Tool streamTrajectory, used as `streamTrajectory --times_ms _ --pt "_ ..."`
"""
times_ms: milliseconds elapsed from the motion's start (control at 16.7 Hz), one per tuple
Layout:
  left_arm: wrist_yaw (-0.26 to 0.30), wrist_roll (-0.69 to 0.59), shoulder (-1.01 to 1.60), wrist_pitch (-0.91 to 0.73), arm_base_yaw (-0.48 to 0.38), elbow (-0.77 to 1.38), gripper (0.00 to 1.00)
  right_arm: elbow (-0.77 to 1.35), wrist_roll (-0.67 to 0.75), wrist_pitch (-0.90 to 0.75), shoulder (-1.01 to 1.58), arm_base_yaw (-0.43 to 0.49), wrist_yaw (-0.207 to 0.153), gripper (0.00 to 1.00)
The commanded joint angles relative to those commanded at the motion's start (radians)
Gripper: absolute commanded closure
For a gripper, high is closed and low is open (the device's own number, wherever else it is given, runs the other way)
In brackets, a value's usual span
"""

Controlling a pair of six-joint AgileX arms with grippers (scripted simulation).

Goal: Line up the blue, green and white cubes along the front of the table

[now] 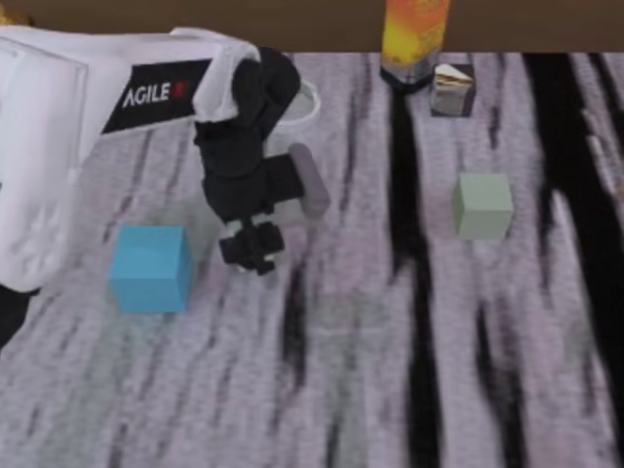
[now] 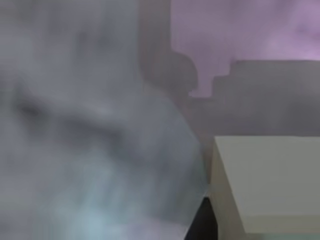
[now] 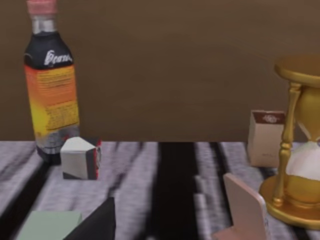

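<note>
My left gripper (image 1: 252, 246) hovers just right of the large matte sky-blue cube (image 1: 150, 269); I cannot tell its state. The grey-green cube (image 1: 483, 206) sits well right. Next I'd judge lining them frontward.

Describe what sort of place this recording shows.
Likely a rendered tabletop test scene, not a real room: a streaked grey-lilac table with plain cubes (blue cube, green cube) and unrelated props, a bottle and hourglass, against a blank brown wall.
</note>
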Motion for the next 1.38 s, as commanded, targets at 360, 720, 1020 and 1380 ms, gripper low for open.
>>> streamTrajectory --times_ms 360,720,1020,1380 --pt "-0.001 0.0 -0.067 -0.179 0.013 0.11 1.0 0.0 0.0 0.0 0.0 0.0 0.0 0.0" --pt "-0.001 -0.007 -0.068 -0.18 -0.007 0.109 1.0 0.0 0.0 0.0 0.0 0.0 0.0 0.0" --pt "-0.006 -0.105 -0.103 -0.183 -0.199 0.077 1.0 0.0 0.0 0.0 0.0 0.0 0.0 0.0" --pt "-0.011 -0.253 -0.161 -0.185 -0.516 0.022 1.0 0.0 0.0 0.0 0.0 0.0 0.0 0.0"
